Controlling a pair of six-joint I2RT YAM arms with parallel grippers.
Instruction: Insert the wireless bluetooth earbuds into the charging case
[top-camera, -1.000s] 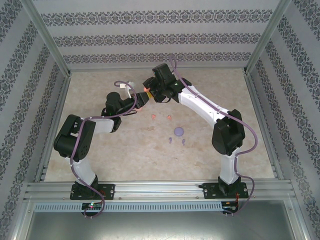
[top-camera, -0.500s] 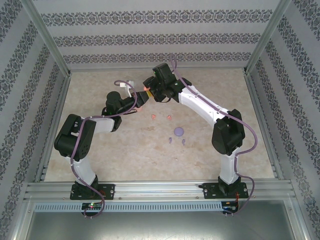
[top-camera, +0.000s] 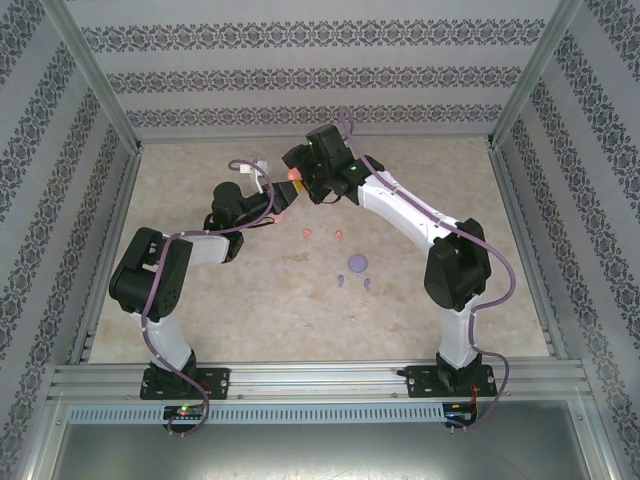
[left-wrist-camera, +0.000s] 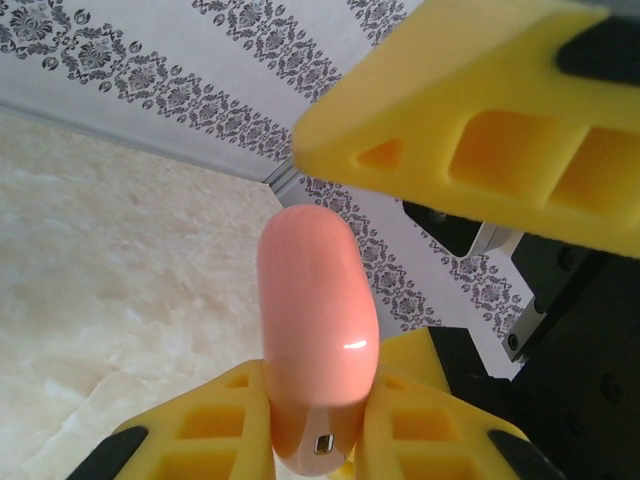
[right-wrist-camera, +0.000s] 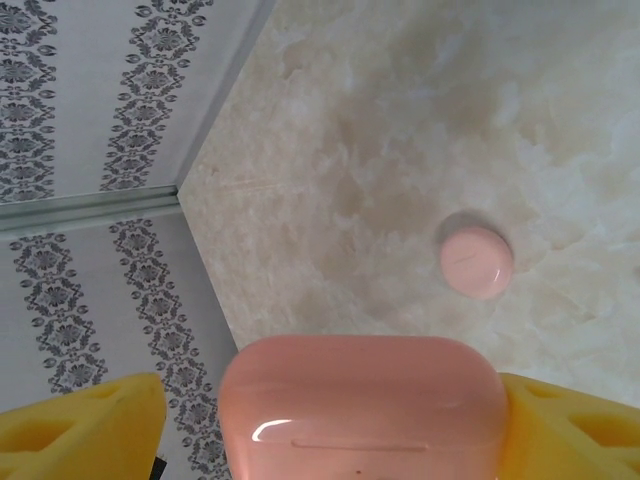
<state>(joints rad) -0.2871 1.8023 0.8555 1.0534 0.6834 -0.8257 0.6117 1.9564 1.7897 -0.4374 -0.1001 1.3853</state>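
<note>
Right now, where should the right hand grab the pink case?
Its free rounded end. The left hand pinches the pink charging case by its port end, leaving the rest bare. The right hand, open around it, could close on the narrow sides, coming from that free end.

- Bright, even, diffuse light; the overhead view is sharp, with faint shadows under the arms (top-camera: 405, 205).
- Small white glints mark the pink case (left-wrist-camera: 350, 345).
- Close yellow fingers (left-wrist-camera: 480, 110) blur softly at 1 o'clock.

On the pale marbled table (top-camera: 200, 310), a pink disc (right-wrist-camera: 476, 262) is seen close to the right gripper (top-camera: 294, 178). Toward the bases from it, two salmon-pink earbuds (top-camera: 307, 233), a purple round case (top-camera: 357, 264) and two purple earbuds (top-camera: 342, 279) are laid.
</note>
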